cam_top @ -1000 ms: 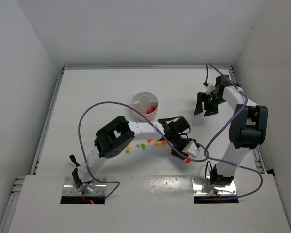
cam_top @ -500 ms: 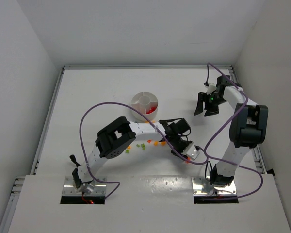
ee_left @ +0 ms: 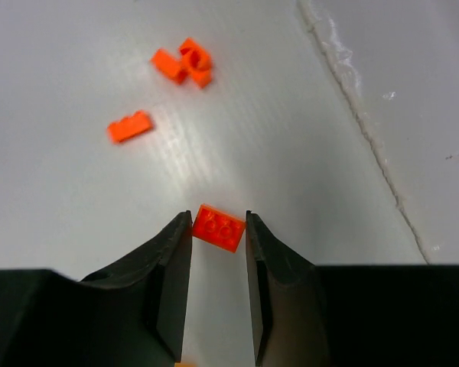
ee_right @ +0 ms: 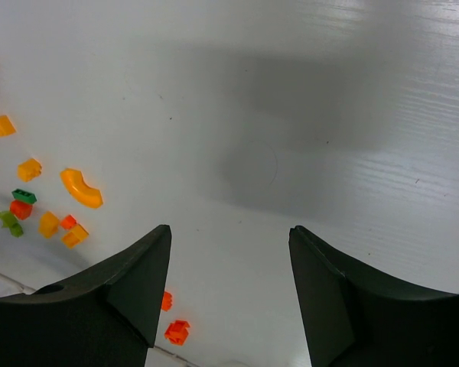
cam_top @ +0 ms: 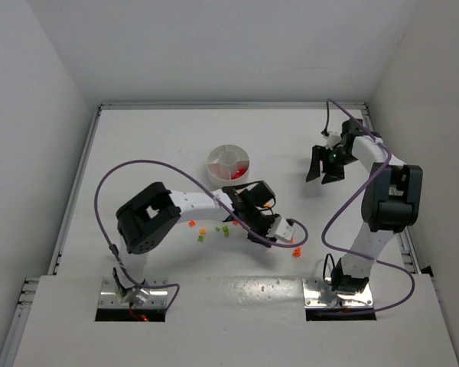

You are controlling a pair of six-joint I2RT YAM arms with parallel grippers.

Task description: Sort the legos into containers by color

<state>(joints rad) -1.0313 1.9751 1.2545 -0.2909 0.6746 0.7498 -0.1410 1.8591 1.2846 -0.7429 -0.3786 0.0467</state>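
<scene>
Our left claw (ee_left: pixel 218 219) is clamped on an orange brick (ee_left: pixel 219 228), one black fingertip pressing each short end. The brick's long axis runs straight across the gap from finger to finger, a little skewed, so that its left end points further from the wrist than its right end. Its studded face is turned toward the wrist camera. We cannot tell whether it is touching the table. Just beyond the fingertips lies a single flat orange piece (ee_left: pixel 130 126), its long axis slanting up to the right. Past that piece, two more orange pieces (ee_left: pixel 185 63) lie touching each other. From the top camera we place this claw and its brick on the near-right side of the round white dish (cam_top: pixel 213 164), near it but not touching. Red bricks (cam_top: pixel 237 174) sit in the dish's near-right wedge. A loose scatter of green and orange legos (cam_top: pixel 214 231) lies on the table on the near side of the dish. Our right claw (ee_right: pixel 229 233) hangs with its fingers wide apart and nothing between them. It is well off to the right of the dish, above bare table, with a curved orange piece (ee_right: pixel 81 188) showing at the left of its wrist view.
</scene>
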